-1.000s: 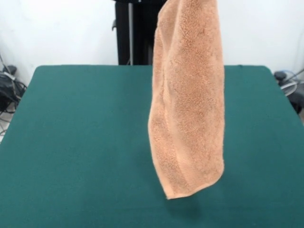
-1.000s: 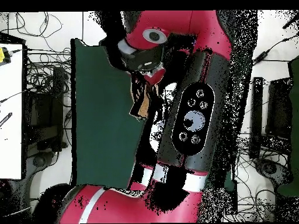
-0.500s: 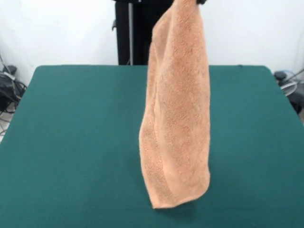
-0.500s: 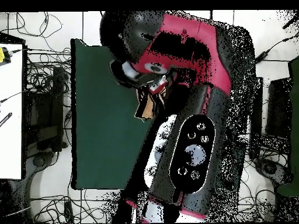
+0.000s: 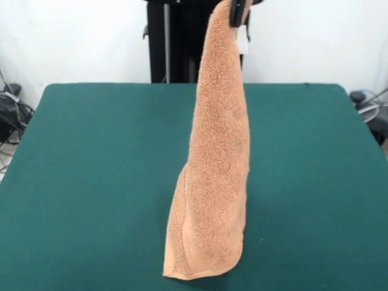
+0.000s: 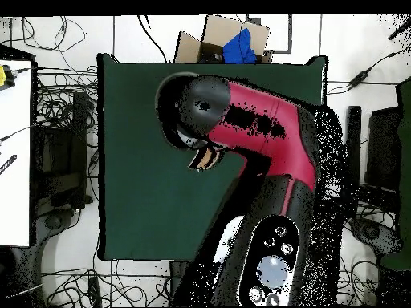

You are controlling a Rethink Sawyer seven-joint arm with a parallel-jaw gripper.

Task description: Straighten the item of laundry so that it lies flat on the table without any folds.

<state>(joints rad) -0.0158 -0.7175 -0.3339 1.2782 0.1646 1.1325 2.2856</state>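
Orange-tan terry-cloth hand towel point(image 5: 213, 176) hangs in one long narrow drape from the black gripper point(image 5: 237, 12) at the top edge of the front view. Gripper is clamped on the towel's upper end, beside a small white tag point(image 5: 244, 42). The bottom hem appears to touch the dark green cloth-topped table point(image 5: 91, 170) near its front edge; contact not certain. Cloth is doubled lengthwise, with a vertical fold line low on the left side.

Judgement: held high so that gravity pulls out creases, hem serving as anchor for laying the rest down.

Room: bare green top lies wide on both sides and behind the towel; little remains ahead of the hem. Overhead, the red and black arm point(image 6: 257, 128) hides most of the towel.
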